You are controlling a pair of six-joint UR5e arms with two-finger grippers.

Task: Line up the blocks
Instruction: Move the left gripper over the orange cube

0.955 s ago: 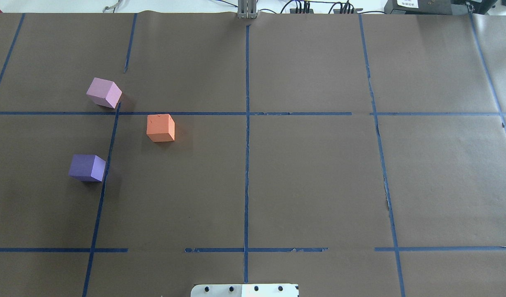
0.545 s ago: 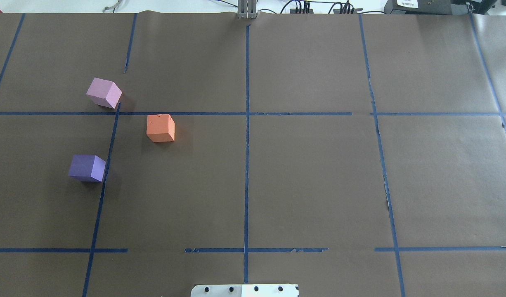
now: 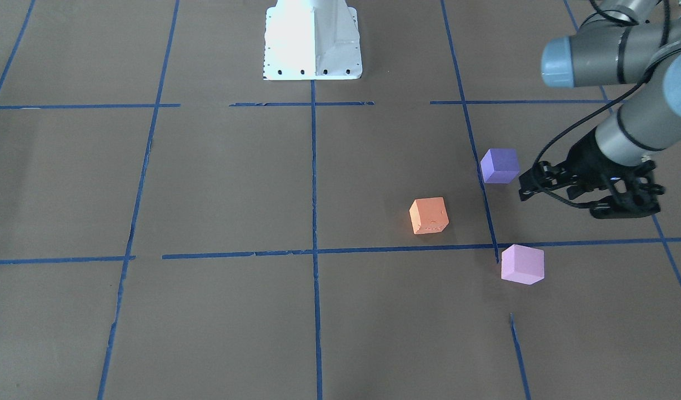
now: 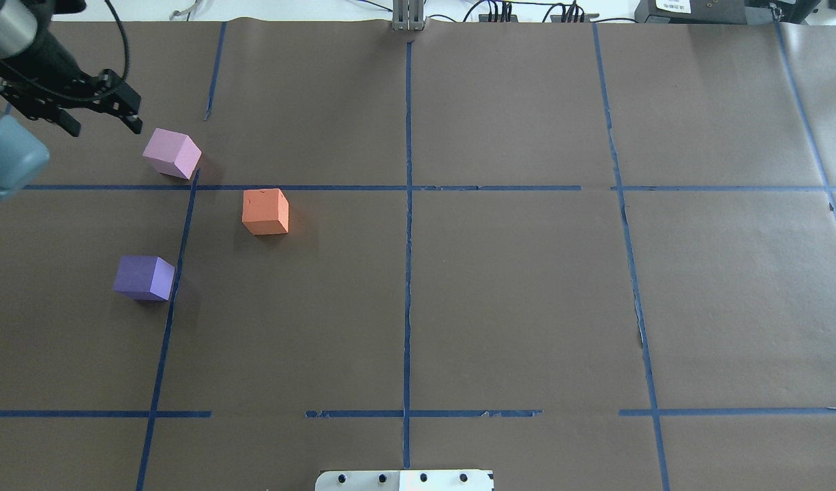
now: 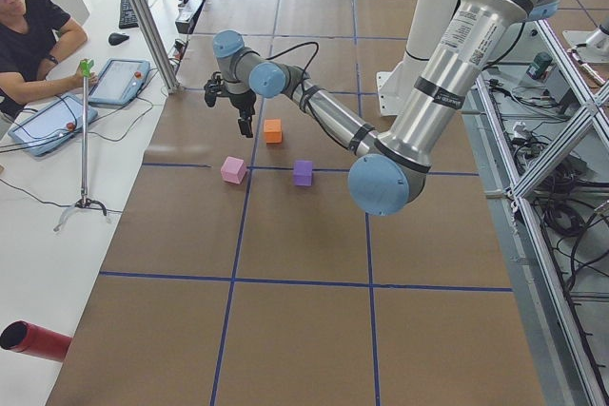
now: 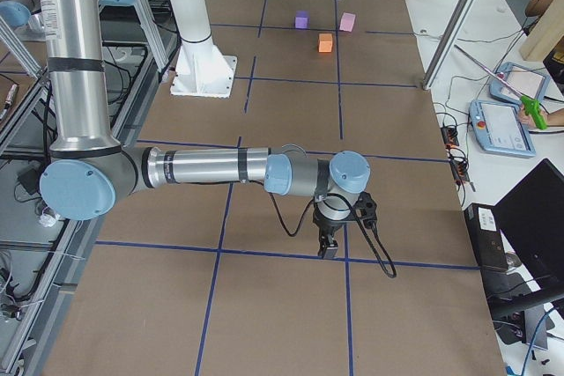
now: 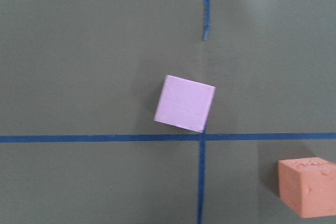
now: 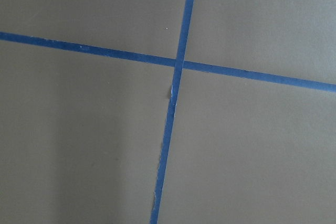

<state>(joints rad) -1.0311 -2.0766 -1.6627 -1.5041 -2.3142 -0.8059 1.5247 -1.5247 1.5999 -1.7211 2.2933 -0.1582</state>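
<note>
- The left pincer [image 4: 104, 127] hangs with its fingers spread and nothing between them, raised off the table [image 4: 527, 307] and just to the outer side of the pink block [image 4: 172, 153]
- Its wrist camera looks almost straight down on that pink block, which sits near the middle of the view, so the judgement is that this block is the first one aimed at, though no grasp has begun
- The pink block lies flat on the table, turned a little askew, with one corner at a crossing of the blue tape [image 4: 408, 204]
- The orange block [image 4: 265, 211] stands near it, on the robot's side of the cross line and further toward the table's middle, touching neither of the others
- The violet block [image 4: 144, 277] lies closer to the robot, just beside the tape strip that runs away from the base, and well apart from the other two
- The three blocks mark the corners of a loose triangle, not a row, so the arranging appears to be entirely ahead: none is held and no two are lined up side by side
- At least one block has to be carried or pushed into line with the other two, most likely the orange one or the pink one
- The right pincer [image 6: 330, 239] is far off at the other end of the table, over a bare tape crossing; whether it is spread or closed cannot be told from the one side view that shows it
</note>
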